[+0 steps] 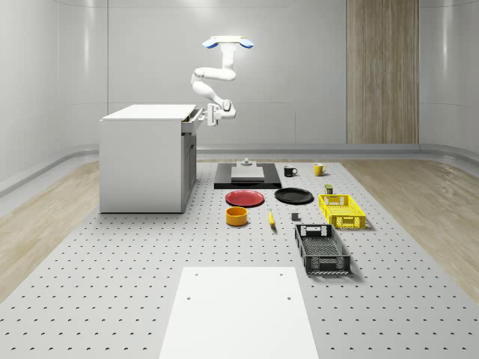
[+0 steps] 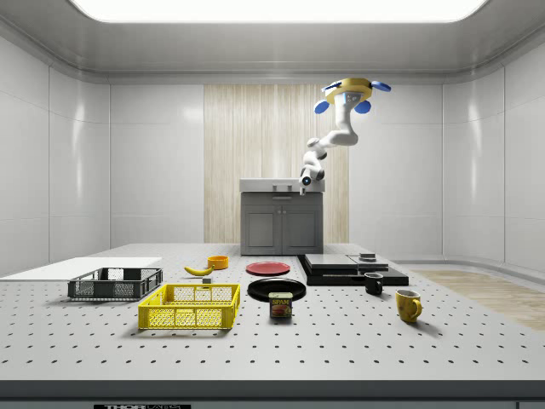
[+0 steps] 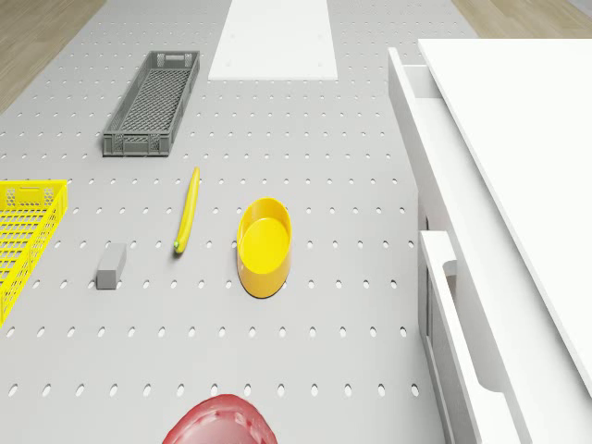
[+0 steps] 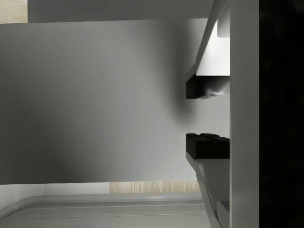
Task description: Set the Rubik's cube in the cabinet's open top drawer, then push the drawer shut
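Note:
The white cabinet (image 1: 142,161) stands at the whole-scene view's left, and its top drawer (image 1: 192,120) sticks out a little from the front. I hover high above the floor in front of the cabinet; the drone (image 1: 227,43) is beside it, higher than its top. The arm bends down, and my gripper (image 1: 212,117) sits level with the drawer front, right at it. In the wrist view the gripper (image 4: 207,116) is open: two black pads (image 4: 206,89) stand apart with nothing between them, close to a flat grey face. The side view puts the gripper (image 2: 308,179) at the cabinet top (image 2: 281,184).
On the perforated floor lie a yellow bowl (image 3: 264,245), a banana (image 3: 188,208), a red plate (image 1: 245,198), a black plate (image 1: 293,196), a grey crate (image 1: 322,249) and a yellow crate (image 1: 341,210). A black slab (image 1: 247,176) and two mugs sit farther back.

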Controlling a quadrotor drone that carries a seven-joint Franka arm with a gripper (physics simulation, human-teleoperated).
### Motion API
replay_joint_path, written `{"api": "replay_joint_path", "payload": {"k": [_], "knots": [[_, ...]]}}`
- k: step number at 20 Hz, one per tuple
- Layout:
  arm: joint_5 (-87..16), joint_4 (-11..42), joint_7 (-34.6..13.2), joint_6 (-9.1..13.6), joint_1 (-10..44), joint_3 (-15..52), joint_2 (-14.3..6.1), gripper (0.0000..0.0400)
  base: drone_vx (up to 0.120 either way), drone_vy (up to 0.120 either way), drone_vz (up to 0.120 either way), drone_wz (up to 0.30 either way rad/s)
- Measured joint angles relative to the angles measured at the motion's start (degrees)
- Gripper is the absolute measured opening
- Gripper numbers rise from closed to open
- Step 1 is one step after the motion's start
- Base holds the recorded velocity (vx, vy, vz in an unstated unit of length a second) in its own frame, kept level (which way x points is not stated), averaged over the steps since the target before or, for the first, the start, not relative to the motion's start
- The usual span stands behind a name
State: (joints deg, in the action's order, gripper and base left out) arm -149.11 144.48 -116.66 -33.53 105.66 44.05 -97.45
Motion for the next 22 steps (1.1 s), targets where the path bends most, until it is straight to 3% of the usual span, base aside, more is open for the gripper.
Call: {"api": "replay_joint_path", "payload": {"k": [2,9,14,22], "knots": [[-3.5,-0.2,3.1,-1.0,-2.0,-0.2,0.0,0.0105,0.000,0.000,0.000,0.000],[-13.4,-0.3,11.7,-4.6,-8.8,-0.3,-0.6,0.0105,0.000,0.120,0.000,0.000],[-15.4,-0.4,13.7,-6.4,-10.8,-0.1,-1.4,0.0105,0.000,0.120,0.000,0.000],[-15.9,-0.8,14.6,-7.1,-11.6,0.2,-1.6,0.0105,0.000,0.105,0.000,0.000]]}}
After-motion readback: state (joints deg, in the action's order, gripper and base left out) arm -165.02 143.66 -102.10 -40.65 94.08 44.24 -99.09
